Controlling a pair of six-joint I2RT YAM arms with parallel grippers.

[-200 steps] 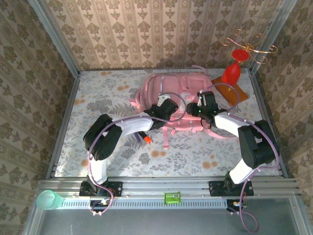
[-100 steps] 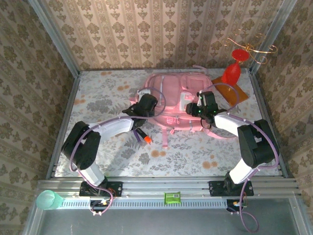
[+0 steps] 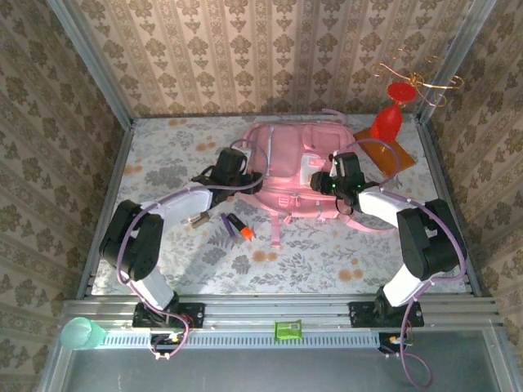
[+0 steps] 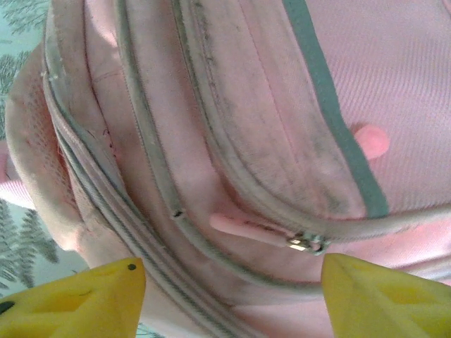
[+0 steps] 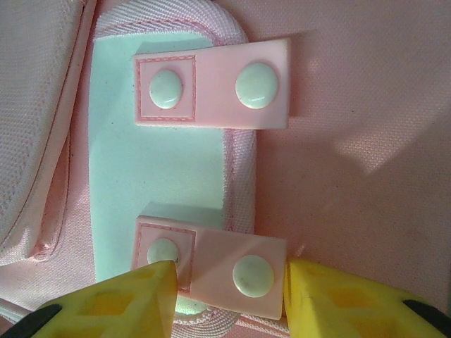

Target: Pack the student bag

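Swung leftward, your left gripper [image 4: 231, 271] hangs spread over the student bag [image 3: 288, 167]'s zipper pull [image 4: 241, 225]; right gripper [image 5: 229, 285] grip unclear, so pulling may drag the bag.

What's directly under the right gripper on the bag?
The student bag shows its white patch, crossed by two pink snap tabs: the upper tab and the lower tab, which sits between the right gripper fingers. Whatever lies beneath the patch and fabric is covered.

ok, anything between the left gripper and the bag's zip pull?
Nothing visible. In the left wrist view, the left gripper is open, and the pink zip pull on the student bag lies just ahead, between its fingers, with no other object in the gap.
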